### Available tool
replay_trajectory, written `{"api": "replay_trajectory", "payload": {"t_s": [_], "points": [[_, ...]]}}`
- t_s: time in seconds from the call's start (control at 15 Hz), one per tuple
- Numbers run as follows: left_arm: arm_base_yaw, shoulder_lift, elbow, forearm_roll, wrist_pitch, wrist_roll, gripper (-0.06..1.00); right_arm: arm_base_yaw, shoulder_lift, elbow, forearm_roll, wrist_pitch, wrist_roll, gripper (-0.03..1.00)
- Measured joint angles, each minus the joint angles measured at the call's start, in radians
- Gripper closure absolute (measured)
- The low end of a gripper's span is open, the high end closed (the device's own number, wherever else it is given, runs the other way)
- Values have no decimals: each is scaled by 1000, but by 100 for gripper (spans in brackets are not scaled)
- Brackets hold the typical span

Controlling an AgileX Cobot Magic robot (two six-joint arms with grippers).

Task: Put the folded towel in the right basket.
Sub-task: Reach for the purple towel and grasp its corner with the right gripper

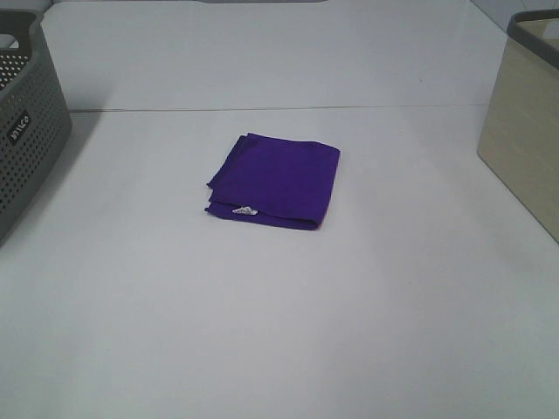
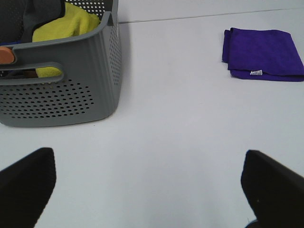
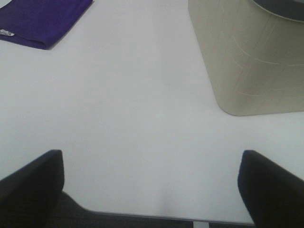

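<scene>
A folded purple towel (image 1: 275, 182) with a small white tag lies flat in the middle of the white table. It also shows in the left wrist view (image 2: 265, 59) and at a corner of the right wrist view (image 3: 40, 21). The right basket (image 1: 526, 122), beige with a dark rim, stands at the table's right edge; it also shows in the right wrist view (image 3: 247, 61). My left gripper (image 2: 152, 187) is open and empty, well short of the towel. My right gripper (image 3: 152, 187) is open and empty, near the table's front edge. Neither arm shows in the exterior high view.
A grey perforated basket (image 1: 26, 131) stands at the table's left edge; in the left wrist view (image 2: 66, 90) it holds a yellow cloth (image 2: 64, 28) and other items. A seam runs across the table (image 1: 279, 110) behind the towel.
</scene>
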Motion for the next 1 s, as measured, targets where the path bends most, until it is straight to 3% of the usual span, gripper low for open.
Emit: {"api": "replay_trajectory", "payload": {"t_s": [1.0], "points": [[-1, 0, 0, 0, 0, 0, -5, 0, 0, 0, 0, 0, 0, 1]]}}
